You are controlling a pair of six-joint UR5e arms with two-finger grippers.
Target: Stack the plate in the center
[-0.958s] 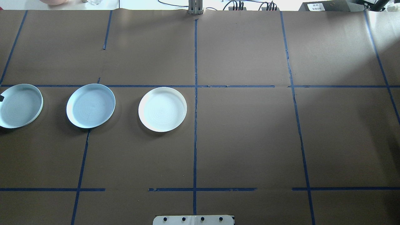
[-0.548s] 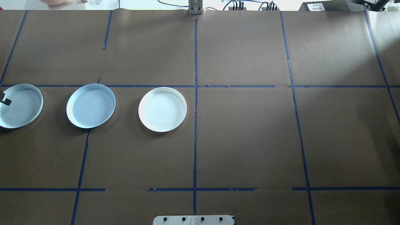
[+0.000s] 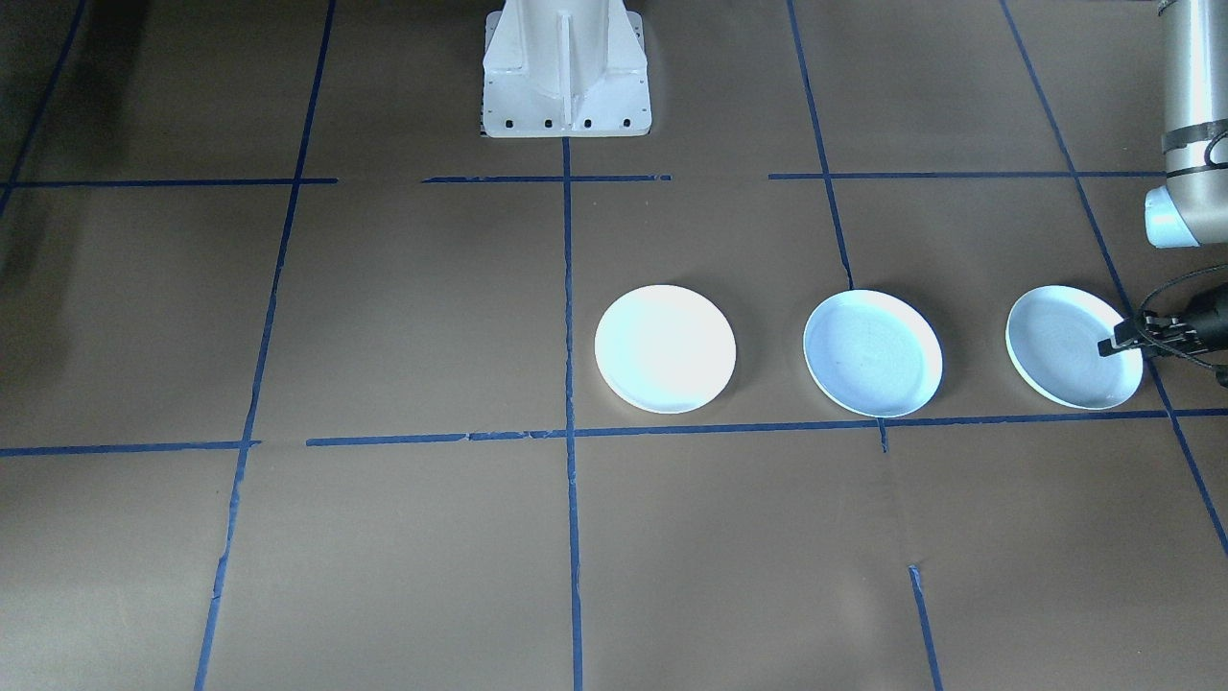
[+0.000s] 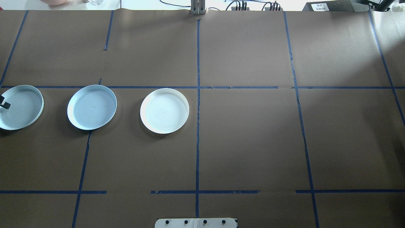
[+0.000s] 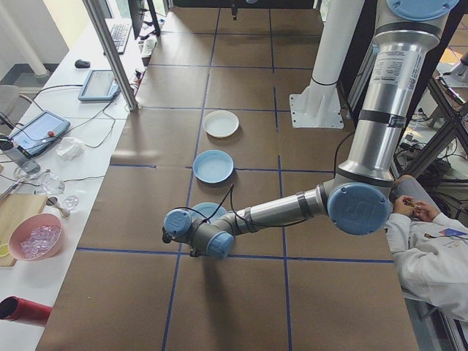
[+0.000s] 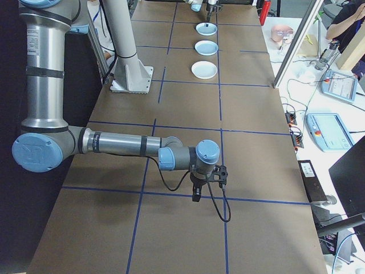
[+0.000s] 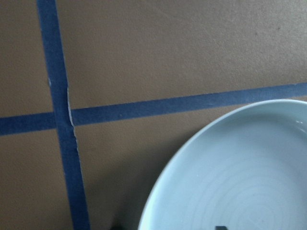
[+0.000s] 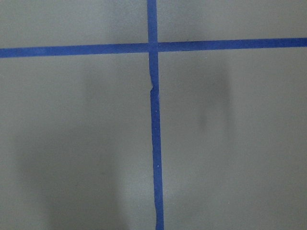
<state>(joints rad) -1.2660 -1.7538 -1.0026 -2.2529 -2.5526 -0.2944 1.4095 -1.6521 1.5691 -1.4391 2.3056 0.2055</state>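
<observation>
Three plates lie in a row left of the table's centre. The white plate [image 4: 164,110] is nearest the centre line. A light blue plate [image 4: 92,107] comes after it, and a second light blue plate [image 4: 20,107] lies at the far left. My left gripper [image 3: 1119,341] is low at this last plate's outer edge, one fingertip [image 4: 3,104] over its inside. In the left wrist view the rim of that plate [image 7: 240,177] runs between two dark fingertips that stand apart, so the gripper is open. My right gripper [image 6: 197,193] hangs over bare table far to the right; I cannot tell its state.
Blue tape lines divide the brown table into squares. The robot's white base [image 3: 566,72] stands at the middle of the near edge. A side bench with tablets [image 5: 99,84] and a pink bowl [image 5: 33,238] runs along the far side. A seated person [image 5: 428,248] is beside the left arm.
The left gripper's fingertip has come a little further in over the edge of the far-left plate. The three plates have not moved.
</observation>
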